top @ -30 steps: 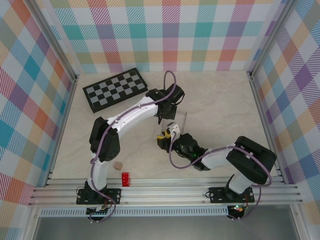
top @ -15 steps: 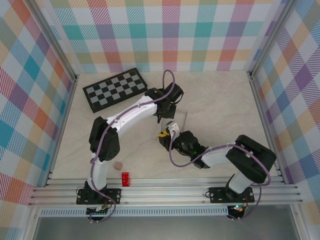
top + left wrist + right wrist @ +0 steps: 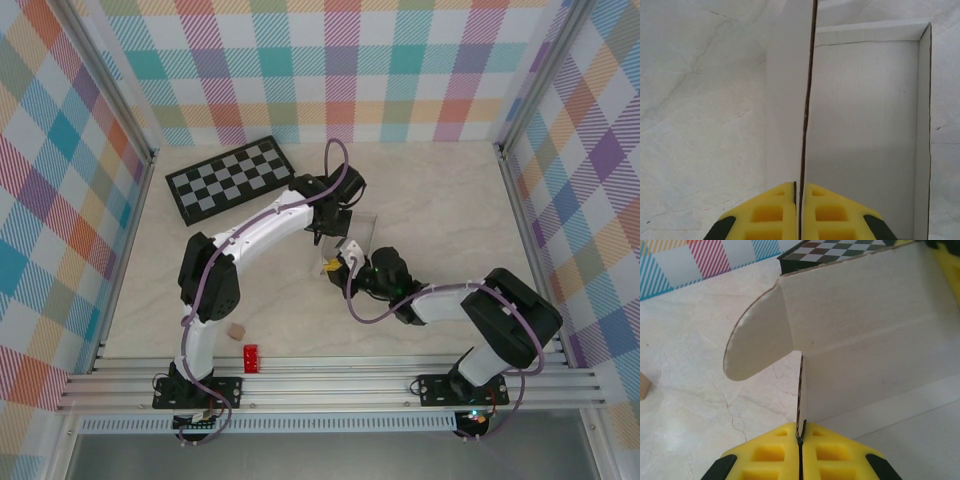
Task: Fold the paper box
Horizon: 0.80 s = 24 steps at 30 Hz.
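Observation:
The paper box (image 3: 361,232) is a shallow white cardboard tray at the table's middle, partly hidden by both wrists. My left gripper (image 3: 799,186) is shut on one long side wall (image 3: 790,100), seen edge-on, with the box floor (image 3: 865,125) to its right. From the near side my right gripper (image 3: 801,430) is shut on a short upright end wall (image 3: 802,390). Beyond it stand a long wall (image 3: 860,310) and a rounded flap (image 3: 757,342) that sticks out to the left. From above, the left gripper (image 3: 333,222) and right gripper (image 3: 335,262) meet at the box's left side.
A black-and-grey checkerboard (image 3: 230,178) lies at the back left, its corner also behind the box (image 3: 840,247). A red block (image 3: 251,357) and a small tan block (image 3: 236,329) sit near the front rail. Checked walls enclose the table.
My right gripper has moved only a little at the box and shut on its end wall. The left gripper has kept its grip and hardly moved.

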{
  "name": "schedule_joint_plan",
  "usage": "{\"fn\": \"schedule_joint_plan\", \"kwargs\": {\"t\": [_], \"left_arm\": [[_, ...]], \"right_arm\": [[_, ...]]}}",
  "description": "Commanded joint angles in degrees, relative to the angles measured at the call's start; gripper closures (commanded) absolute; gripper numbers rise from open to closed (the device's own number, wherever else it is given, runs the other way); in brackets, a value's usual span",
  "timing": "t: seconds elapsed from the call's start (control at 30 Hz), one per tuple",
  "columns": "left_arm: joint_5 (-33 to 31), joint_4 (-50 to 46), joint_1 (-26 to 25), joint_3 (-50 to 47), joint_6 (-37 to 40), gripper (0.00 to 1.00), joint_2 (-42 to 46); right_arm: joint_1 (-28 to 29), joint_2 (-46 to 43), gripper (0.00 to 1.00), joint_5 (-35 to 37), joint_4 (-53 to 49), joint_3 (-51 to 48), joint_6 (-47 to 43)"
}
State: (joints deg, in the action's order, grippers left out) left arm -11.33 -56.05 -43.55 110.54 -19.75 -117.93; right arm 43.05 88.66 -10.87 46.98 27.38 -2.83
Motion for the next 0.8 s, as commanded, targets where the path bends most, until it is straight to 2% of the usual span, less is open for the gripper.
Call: {"fn": "schedule_joint_plan", "kwargs": {"t": [0.0, 0.1, 0.2, 0.3, 0.53, 0.77], "left_arm": [[4.88, -2.22, 0.32, 1.52, -0.04, 1.0, -1.73], [5.98, -2.29, 0.32, 1.33, -0.07, 1.0, -1.84], [7.13, -2.47, 0.31, 0.89, 0.13, 1.0, -1.95], [8.19, -2.88, 0.31, 0.4, 1.09, 1.0, -1.87], [10.29, -5.02, 0.7, 2.23, 3.59, 1.0, -0.61], [14.05, -9.47, 0.75, 5.98, 7.72, 1.0, -2.0]], "right_arm": [[-0.03, -1.24, 0.93, -1.9, -3.38, 2.03, -5.38], [-0.28, -1.39, 0.94, -0.17, -5.4, 4.06, -6.95], [-1.08, -1.14, 1.0, 0.28, -7.36, 6.56, -7.07], [-2.35, -1.29, 1.0, -0.38, -9.72, 8.77, -6.28], [-2.53, -3.4, 1.0, -1.09, -15.76, 9.81, -11.03], [-2.52, -6.98, 1.0, 1.74, -19.04, 10.02, -13.37]]}}
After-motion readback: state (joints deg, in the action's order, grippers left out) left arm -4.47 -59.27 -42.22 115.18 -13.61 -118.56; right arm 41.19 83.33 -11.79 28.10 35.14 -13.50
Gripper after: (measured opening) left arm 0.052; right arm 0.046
